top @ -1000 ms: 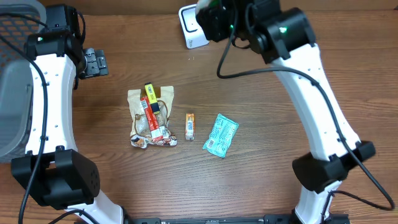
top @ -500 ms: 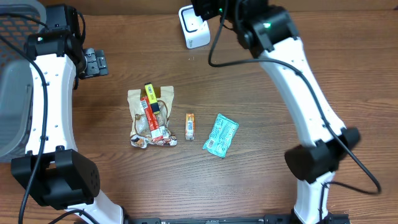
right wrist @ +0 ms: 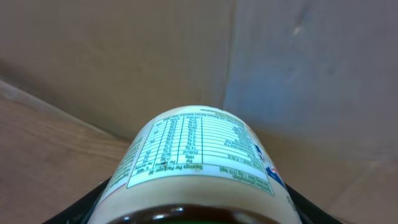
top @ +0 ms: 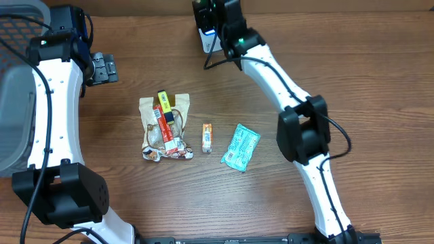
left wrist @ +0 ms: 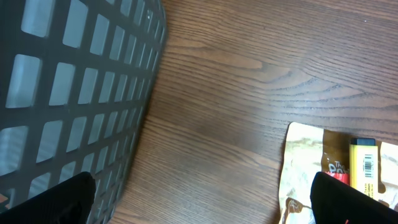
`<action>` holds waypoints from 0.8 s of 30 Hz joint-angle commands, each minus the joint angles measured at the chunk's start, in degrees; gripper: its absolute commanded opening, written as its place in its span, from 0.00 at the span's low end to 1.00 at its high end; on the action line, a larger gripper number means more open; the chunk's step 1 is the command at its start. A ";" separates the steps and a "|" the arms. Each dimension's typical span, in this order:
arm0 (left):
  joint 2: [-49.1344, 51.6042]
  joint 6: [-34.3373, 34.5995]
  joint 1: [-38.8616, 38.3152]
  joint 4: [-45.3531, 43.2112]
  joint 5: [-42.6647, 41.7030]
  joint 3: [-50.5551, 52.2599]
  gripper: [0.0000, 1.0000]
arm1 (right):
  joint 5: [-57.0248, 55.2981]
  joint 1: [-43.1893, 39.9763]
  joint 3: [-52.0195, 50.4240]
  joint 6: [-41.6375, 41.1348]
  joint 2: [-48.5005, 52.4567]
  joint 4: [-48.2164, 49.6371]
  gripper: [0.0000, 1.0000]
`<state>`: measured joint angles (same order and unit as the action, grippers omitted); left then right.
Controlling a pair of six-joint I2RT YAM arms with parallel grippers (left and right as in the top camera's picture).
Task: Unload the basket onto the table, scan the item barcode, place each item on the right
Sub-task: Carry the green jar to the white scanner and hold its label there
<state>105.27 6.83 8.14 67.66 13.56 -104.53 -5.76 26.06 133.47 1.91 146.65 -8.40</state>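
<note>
White-labelled bottle [right wrist: 194, 163], clamped in my right gripper [top: 215, 15] at the far edge of the tabletop [top: 380, 81], close by the scanner [top: 210, 43]. From overhead I cannot tell whether it hangs over the scanner or just beside it. My left gripper [top: 103, 68] stands with jaws wide apart and empty near the left edge, next to the basket [left wrist: 74, 93].

Risks, as I judge them:

(a) No read. The wrist view shows only the nutrition panel, and no barcode is visible. If the code sits on a side turned away from the scanner, the pass will fail.

(b) Slip. The wall is round and smooth, so twisting the wrist to present another face could let the bottle turn or slide in the jaws.

(c) Contact. The arm is stretched far forward and the scanner is close, so a small lowering error could knock the scanner over.

Pouch [top: 164, 129], stick [top: 207, 137] and packet [top: 241, 146] lie mid-table, well apart from this reach.
</note>
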 commanded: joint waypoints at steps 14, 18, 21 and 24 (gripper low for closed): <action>-0.15 -1.07 0.09 -0.20 0.33 -0.94 0.99 | -1.05 -1.44 0.74 0.02 7.74 15.41 0.04; -0.15 -1.07 0.09 -0.20 0.33 -0.94 1.00 | -0.81 -1.44 0.72 -0.15 8.79 14.95 0.04; -0.15 -1.07 0.09 -0.20 0.33 -0.94 1.00 | -0.61 -1.44 0.74 -0.17 9.49 14.88 0.04; -0.15 -1.07 0.09 -0.20 0.33 -0.94 1.00 | -0.63 -1.44 0.72 -0.17 9.55 14.47 0.04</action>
<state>105.27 6.83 8.14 67.68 13.58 -104.53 -6.37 24.73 133.45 1.89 156.55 5.45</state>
